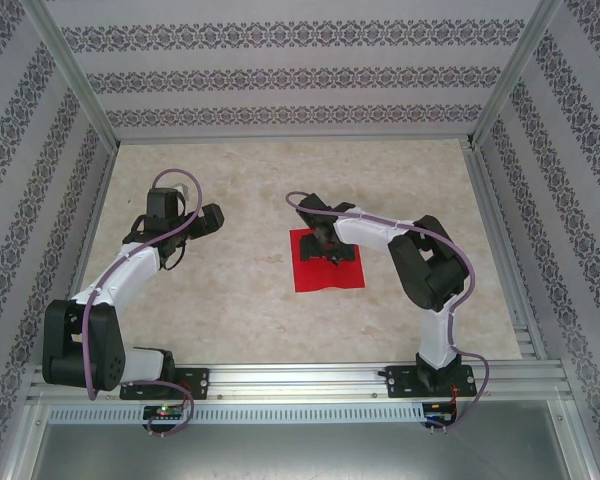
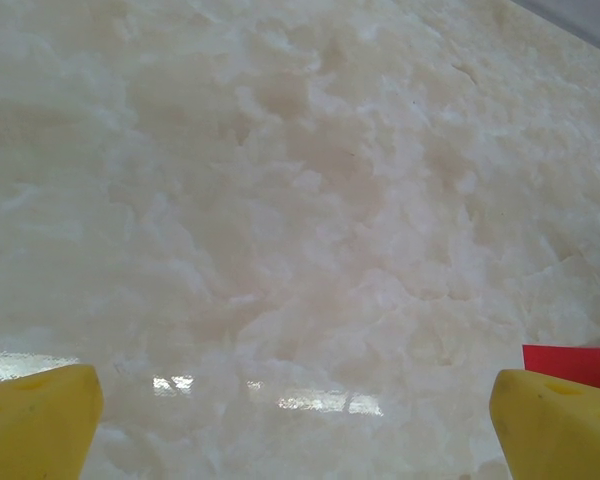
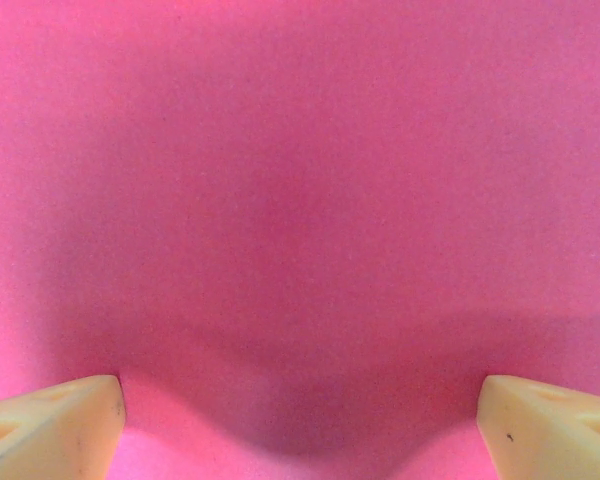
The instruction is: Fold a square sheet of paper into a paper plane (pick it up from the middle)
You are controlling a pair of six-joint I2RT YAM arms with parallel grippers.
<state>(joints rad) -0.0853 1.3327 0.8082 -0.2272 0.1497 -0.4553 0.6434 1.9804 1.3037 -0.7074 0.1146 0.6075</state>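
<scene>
On the left, I had the left fingers [image 1: 213, 218] spread wide over bare tabletop [image 1: 230, 300], well apart from the square sheet of paper [image 1: 325, 275]. My left wrist camera caught a red corner of it [image 2: 578, 365] at the right edge. The sheet lay flat near the tabletop's middle. The right fingers [image 1: 332, 247] sat low over its centre, also spread wide and gripping nothing. I could not tell whether the tips touched.
</scene>
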